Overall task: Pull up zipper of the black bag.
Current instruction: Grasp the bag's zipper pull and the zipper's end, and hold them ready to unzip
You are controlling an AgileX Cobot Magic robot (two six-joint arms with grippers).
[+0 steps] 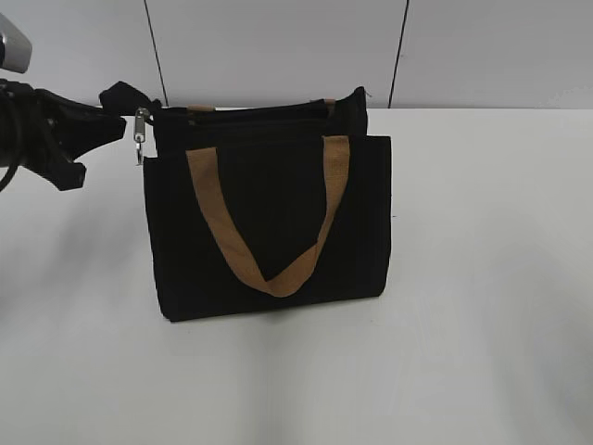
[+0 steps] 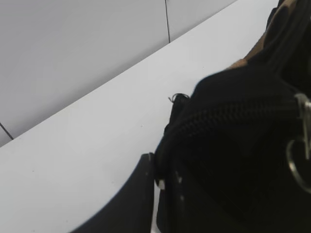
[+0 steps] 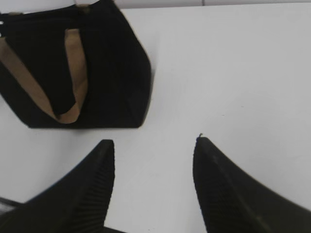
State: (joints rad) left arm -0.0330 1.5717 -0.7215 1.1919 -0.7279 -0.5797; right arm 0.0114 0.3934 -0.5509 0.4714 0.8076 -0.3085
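Observation:
The black bag stands upright mid-table, one tan handle drooping over its front. The zipper runs along the top rim. It also shows in the left wrist view as a toothed track. A greyish metal pull with a ring hangs at its left end and shows in the left wrist view. My left gripper is shut on the bag's left end tab, just left of the pull. My right gripper is open and empty above the table, short of the bag.
The white table spreads around the bag. A grey panelled wall stands close behind it. The left arm's cables hang at the far left. The right arm is out of the exterior view.

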